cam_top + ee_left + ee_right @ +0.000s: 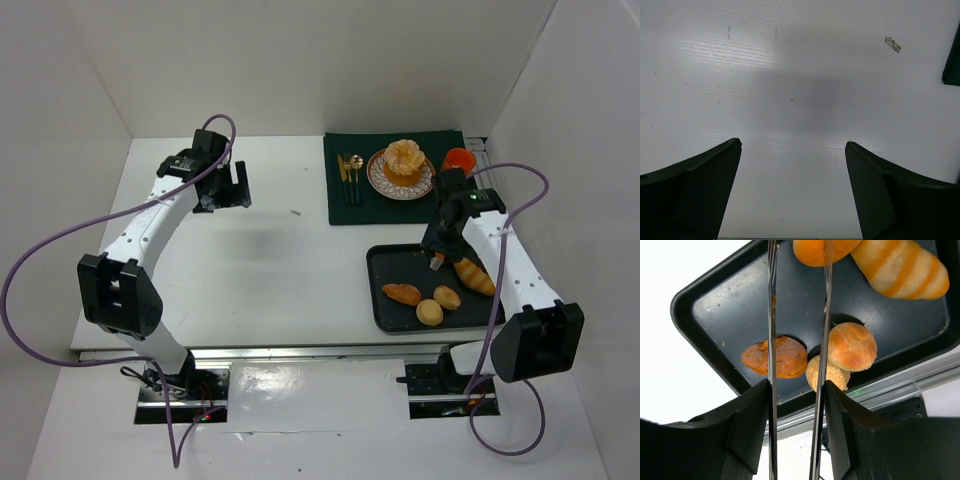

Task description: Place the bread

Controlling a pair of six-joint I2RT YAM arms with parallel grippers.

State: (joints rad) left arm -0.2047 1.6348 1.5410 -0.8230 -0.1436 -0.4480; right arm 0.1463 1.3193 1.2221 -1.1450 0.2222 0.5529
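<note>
The bread [403, 158], a domed orange-golden bun with pale ridges, sits on a patterned plate [377, 176] on a dark green mat [340, 208] at the back. My right gripper [440, 240] [796, 385] is shut on a pair of thin metal tongs [772, 315] and hovers over the black tray [378, 290]. The tong tips reach the frame's top by an orange lump [812, 252] that I cannot identify. My left gripper [232, 190] [792, 145] is open and empty over bare white table at the far left.
The tray [715, 315] holds a flat brown roll [790, 357], two small yellow buns [852, 346] and a long striped roll [900, 267]. Gold cutlery [350, 175] lies on the mat; an orange cup [459, 160] stands at its right. White walls enclose the table.
</note>
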